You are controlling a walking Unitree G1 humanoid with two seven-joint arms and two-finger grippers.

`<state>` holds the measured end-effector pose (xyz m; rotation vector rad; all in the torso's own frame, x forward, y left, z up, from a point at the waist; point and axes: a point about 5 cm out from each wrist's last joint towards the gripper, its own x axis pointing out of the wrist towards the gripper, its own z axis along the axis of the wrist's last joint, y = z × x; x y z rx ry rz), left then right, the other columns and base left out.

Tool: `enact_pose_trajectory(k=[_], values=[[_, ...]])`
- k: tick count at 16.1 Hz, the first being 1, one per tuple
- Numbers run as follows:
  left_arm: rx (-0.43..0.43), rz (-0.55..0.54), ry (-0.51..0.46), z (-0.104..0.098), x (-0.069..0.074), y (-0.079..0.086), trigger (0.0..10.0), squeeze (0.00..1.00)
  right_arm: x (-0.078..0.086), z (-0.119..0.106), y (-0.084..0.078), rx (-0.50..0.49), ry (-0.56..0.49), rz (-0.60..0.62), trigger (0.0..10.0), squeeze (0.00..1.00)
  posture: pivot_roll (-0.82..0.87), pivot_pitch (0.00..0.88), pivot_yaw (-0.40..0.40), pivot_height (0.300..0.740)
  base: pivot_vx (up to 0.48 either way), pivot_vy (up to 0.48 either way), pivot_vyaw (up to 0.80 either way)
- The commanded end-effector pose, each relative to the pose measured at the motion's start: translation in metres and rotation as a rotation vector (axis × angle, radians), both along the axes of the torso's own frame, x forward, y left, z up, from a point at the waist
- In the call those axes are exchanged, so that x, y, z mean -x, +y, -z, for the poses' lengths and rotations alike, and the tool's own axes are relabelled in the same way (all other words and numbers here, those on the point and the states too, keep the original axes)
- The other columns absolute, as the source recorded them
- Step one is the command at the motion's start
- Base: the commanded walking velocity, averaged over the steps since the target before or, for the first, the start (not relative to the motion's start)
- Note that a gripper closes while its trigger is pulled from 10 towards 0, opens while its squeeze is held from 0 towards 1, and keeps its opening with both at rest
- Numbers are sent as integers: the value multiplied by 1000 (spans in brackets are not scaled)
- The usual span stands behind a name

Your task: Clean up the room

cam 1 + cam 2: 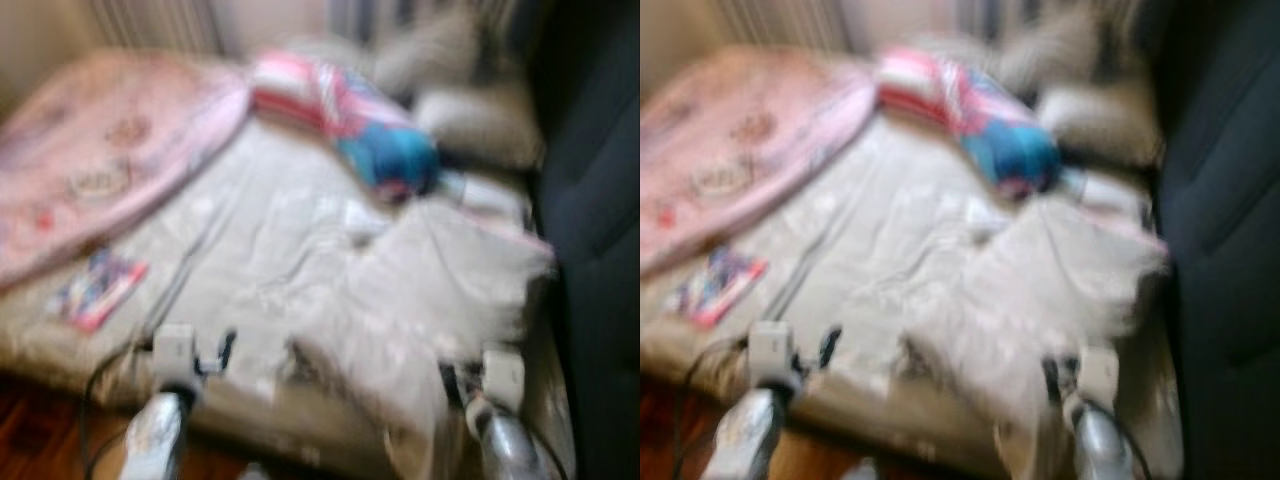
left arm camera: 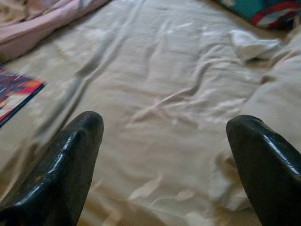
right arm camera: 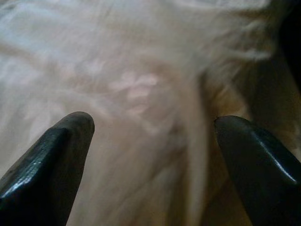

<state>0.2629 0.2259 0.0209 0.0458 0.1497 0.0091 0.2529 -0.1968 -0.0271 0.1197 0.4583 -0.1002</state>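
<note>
A bed with a rumpled beige sheet (image 1: 260, 250) lies before me; the head views are blurred. A pale crumpled pillow lies on its right side. A pink quilt (image 1: 100, 150) lies at the left. A colourful booklet (image 1: 95, 290) rests near the bed's left front edge. My left gripper (image 2: 164, 127) hovers open over the bare sheet at the front edge. Over the pale pillow hangs my right gripper (image 3: 153, 125), also open with nothing between its fingers (image 3: 56, 160).
A pink striped and blue bundle lies at the far end, beside grey pillows (image 1: 480, 120). A small white cloth (image 2: 251, 44) sits mid-bed. A dark wall or furniture (image 1: 595, 200) stands right. A cable (image 1: 100, 380) hangs at the front left.
</note>
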Motion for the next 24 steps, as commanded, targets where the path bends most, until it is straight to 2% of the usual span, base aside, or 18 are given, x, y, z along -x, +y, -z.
enact_pose_trajectory(k=[1, 2, 4, 6, 7, 9, 13, 14, 16, 18, 20, 22, 24], values=[[-10, -23, 40, 7, 9, 9, 10000, 0, -5, -2, 13, -15, -10, -35, 10000, 0, 111, 141, -6, 705, 0, 0, 0], [-12, -21, 42, 7, 10, 10, 10000, 0, -2, 1, 11, 4, 22, -6, 10000, 1000, 111, 144, -2, 705, 0, 0, 0], [-16, -18, 47, 8, 11, 11, 10000, 0, 0, 4, 9, -48, 38, 56, 10000, 1000, 113, 146, 0, 705, 0, 0, 0], [-17, -16, 48, 8, 12, 12, 10000, 0, 7, 10, 9, -30, 80, 46, 10000, 1000, 110, 150, 2, 705, 0, 0, 0], [-18, -14, 51, 8, 12, 12, 10000, 0, 14, 15, 3, 11, 126, 86, 10000, 1000, 109, 150, 4, 705, 0, 0, 0], [-20, -10, 54, 8, 12, 12, 10000, 0, 20, 19, -2, -23, 155, 163, 10000, 1000, 108, 149, 6, 705, 0, 0, 0], [-21, -11, 54, 8, 11, 12, 10000, 0, 25, 25, 8, -60, 183, 86, 10000, 1000, 110, 146, -1, 705, 0, 0, 0], [-21, -11, 54, 8, 10, 11, 10000, 0, 32, 31, 10, -95, 239, 67, 10000, 0, 113, 146, 0, 705, 0, 0, 0], [-20, -12, 53, 8, 10, 11, 10000, 0, 31, 30, 11, -152, 221, 90, 10000, 0, 114, 146, 1, 705, 0, 0, 0], [-25, -14, 49, 6, 11, 14, 10000, 0, 23, 23, 2, -215, 145, 175, 10000, 0, 123, 151, 7, 705, 0, 0, 0], [-40, -3, 44, 4, 11, 17, 10000, 0, 15, 16, 1, -283, 83, 231, 10000, 0, 137, 168, 17, 705, 0, 0, 0], [-52, 8, 35, 0, 8, 19, 10000, 0, 11, 14, 3, -317, 63, 236, 10000, 0, 143, 179, 22, 705, 0, 0, 0], [-69, 35, 3, -10, -1, 19, 10000, 0, 7, 12, 6, -303, 64, 208, 10000, 0, 147, 213, 38, 705, 0, 0, 0]])
